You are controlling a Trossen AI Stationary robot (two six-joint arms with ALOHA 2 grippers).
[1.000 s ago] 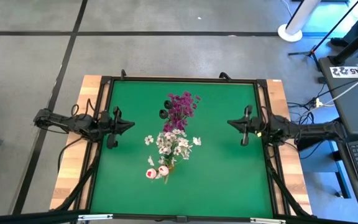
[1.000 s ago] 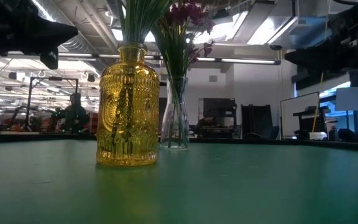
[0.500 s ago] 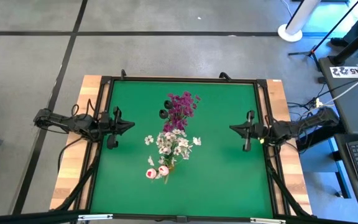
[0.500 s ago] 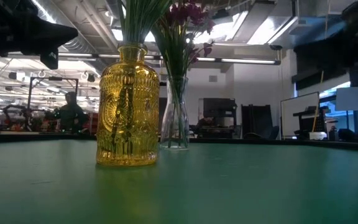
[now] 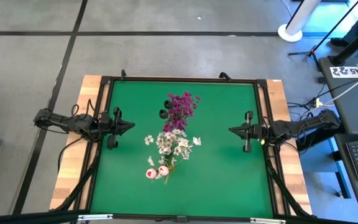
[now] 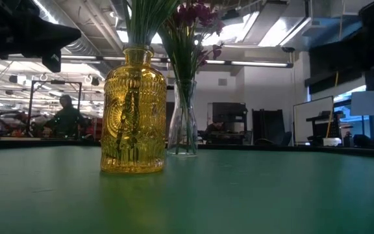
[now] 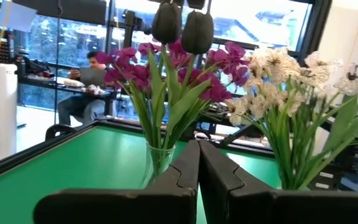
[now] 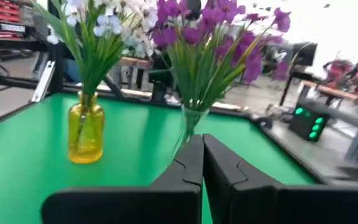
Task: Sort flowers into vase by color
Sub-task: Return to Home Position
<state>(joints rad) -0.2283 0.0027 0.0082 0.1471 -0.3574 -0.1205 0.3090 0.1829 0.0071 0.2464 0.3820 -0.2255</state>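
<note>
Magenta flowers (image 5: 181,106) stand with their stems in a clear glass vase (image 6: 184,123) near the table's middle. White blossom sprays (image 5: 173,143) stand in a yellow glass vase (image 6: 134,110) just nearer. Two pink buds (image 5: 157,172) lean out from the white bunch toward the near edge. My left gripper (image 5: 129,126) hovers shut at the table's left, pointing level at the vases. At the table's right hovers my right gripper (image 5: 232,130), also shut and pointing at them. Both hold nothing.
Two dark buds (image 7: 182,25) rise among the magenta flowers. The green mat (image 5: 216,180) lies bare around the vases inside a black frame (image 5: 182,79). A person (image 6: 63,117) sits in the room beyond the table.
My right gripper has swung a little toward the table's near edge, and its arm now angles in from the right. It stays shut. The vases and flowers have kept still.
</note>
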